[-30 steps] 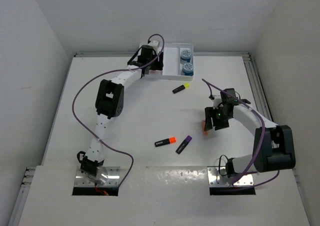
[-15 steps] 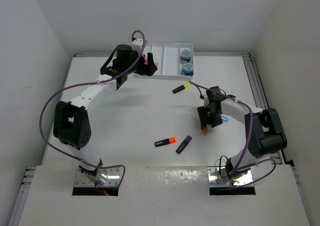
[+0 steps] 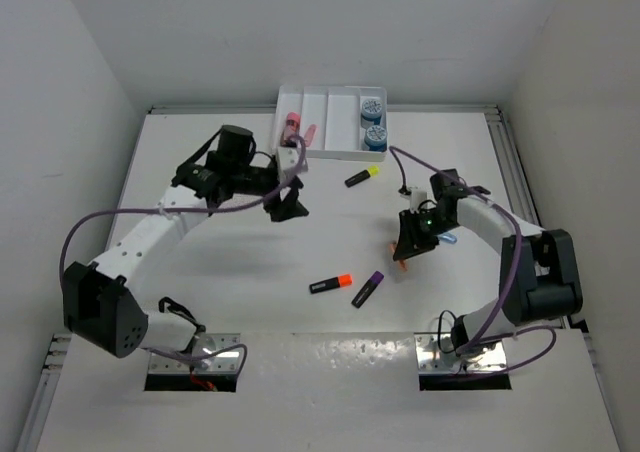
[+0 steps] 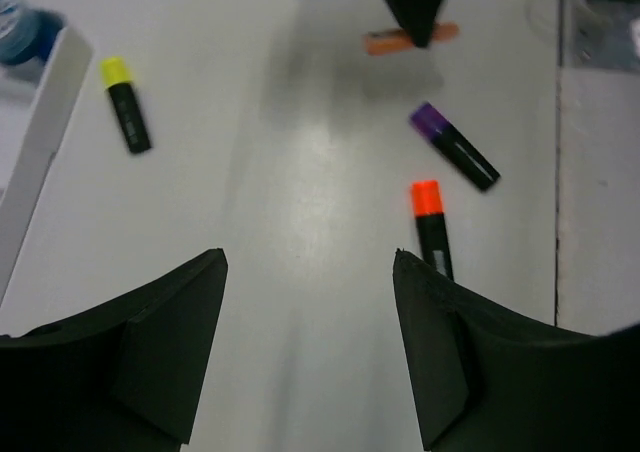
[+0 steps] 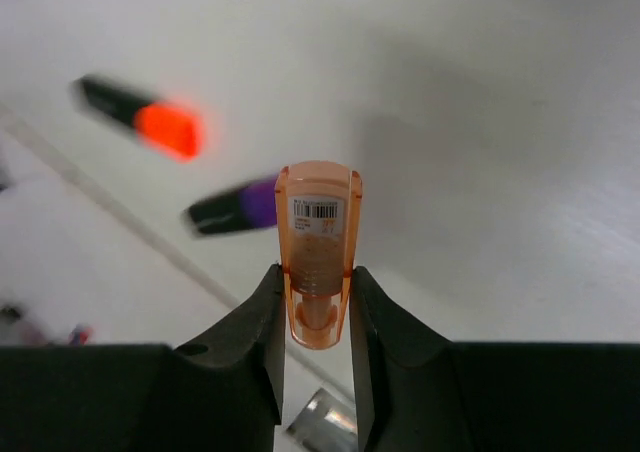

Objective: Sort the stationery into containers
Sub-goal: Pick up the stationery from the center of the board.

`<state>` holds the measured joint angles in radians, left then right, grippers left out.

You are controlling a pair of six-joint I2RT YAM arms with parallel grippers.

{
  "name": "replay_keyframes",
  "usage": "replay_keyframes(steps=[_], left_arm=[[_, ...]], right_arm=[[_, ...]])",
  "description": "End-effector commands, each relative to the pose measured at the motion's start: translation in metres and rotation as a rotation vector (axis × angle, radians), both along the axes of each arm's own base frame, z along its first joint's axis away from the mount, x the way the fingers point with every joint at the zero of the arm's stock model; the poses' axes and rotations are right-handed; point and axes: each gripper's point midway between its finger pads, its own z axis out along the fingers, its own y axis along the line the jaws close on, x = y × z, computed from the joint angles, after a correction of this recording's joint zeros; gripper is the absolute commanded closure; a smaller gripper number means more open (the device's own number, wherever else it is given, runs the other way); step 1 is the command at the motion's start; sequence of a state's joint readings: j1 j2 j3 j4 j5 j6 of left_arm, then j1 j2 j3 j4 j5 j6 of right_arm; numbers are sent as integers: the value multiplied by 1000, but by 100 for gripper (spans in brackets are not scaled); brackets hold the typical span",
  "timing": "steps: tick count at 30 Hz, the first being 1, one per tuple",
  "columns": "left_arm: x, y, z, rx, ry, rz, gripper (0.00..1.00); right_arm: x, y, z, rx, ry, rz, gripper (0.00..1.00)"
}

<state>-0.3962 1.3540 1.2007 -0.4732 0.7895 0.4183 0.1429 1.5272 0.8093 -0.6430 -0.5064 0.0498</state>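
Observation:
My right gripper [image 5: 315, 269] is shut on a translucent orange eraser-like stick [image 5: 318, 234], just right of the table's middle [image 3: 404, 249]. My left gripper [image 3: 292, 204] hangs open over bare table with nothing between its fingers [image 4: 310, 257]. The white divided tray [image 3: 330, 153] stands at the back. It holds two pink sticks [image 3: 293, 124] at its left end and two blue round pieces [image 3: 374, 122] at its right end. A yellow highlighter [image 3: 362, 176] lies in front of the tray. An orange highlighter [image 3: 330, 284] and a purple highlighter [image 3: 367, 289] lie near the front.
A small light-blue item [image 3: 448, 238] lies on the table beside the right arm's wrist. Purple cables loop along both arms. Side walls close in the table on the left and right. The tray's near wall [image 4: 42, 142] shows at the left of the left wrist view.
My left arm has swung back from the tray toward the middle of the table, gripper open. My right gripper has closed on the orange stick.

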Motion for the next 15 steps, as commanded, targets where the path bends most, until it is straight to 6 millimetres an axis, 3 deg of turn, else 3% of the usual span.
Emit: replay_keyframes(steps=[1, 5, 7, 15], left_arm=[[-69, -6, -8, 86, -152, -334, 27], [-104, -22, -16, 128, -240, -500, 30], [-109, -29, -14, 152, -279, -525, 32], [-144, -64, -1, 202, -502, -695, 40]], right_arm=[[-20, 41, 85, 402, -13, 163, 94], [-42, 50, 116, 517, 51, 241, 99], [-57, 53, 126, 552, 109, 271, 100], [-79, 71, 143, 689, 314, 226, 100]])
